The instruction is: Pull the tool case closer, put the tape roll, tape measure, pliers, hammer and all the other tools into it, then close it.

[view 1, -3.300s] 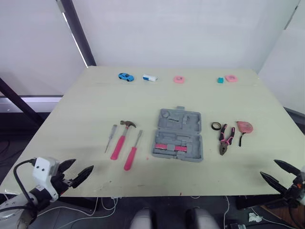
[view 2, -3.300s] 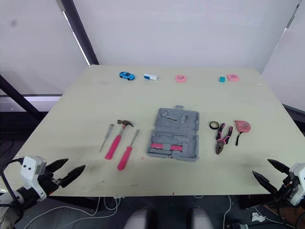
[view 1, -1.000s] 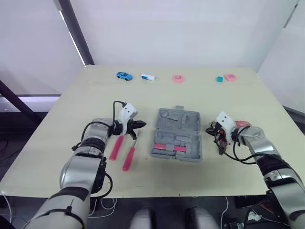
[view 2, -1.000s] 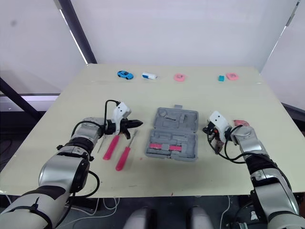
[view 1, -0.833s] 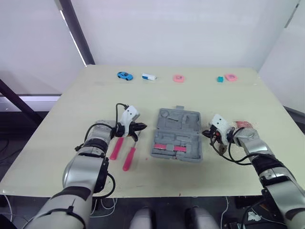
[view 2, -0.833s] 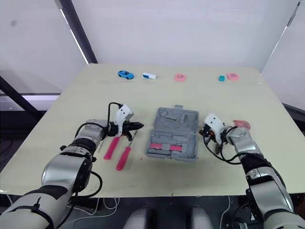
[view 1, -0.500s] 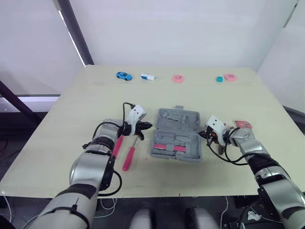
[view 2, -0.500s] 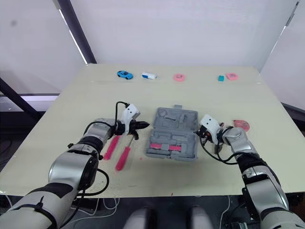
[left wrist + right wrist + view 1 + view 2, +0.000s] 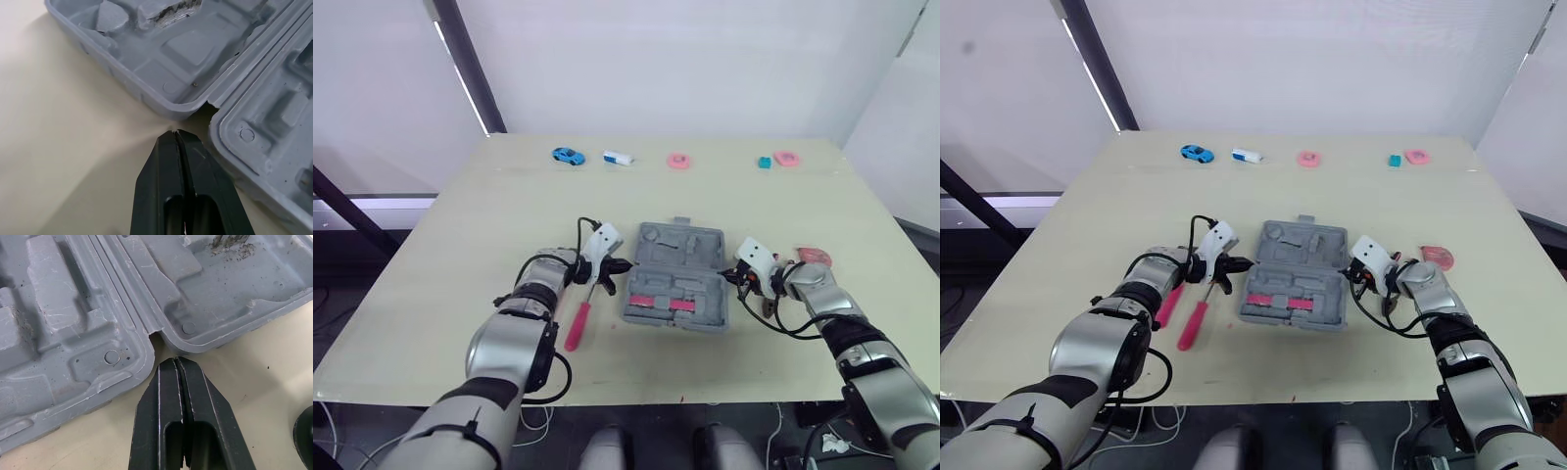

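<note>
tool case: lies open in the middle of the table, where it lay before.
left claw: fingers pressed together, empty, tip at the hinge notch on the case's left edge.
right claw: fingers pressed together, empty, tip at the hinge notch on the right edge.
change: both arms have come in from the near table edge, where the fingers were spread.
tape measure: outside the case, to its right.
</note>
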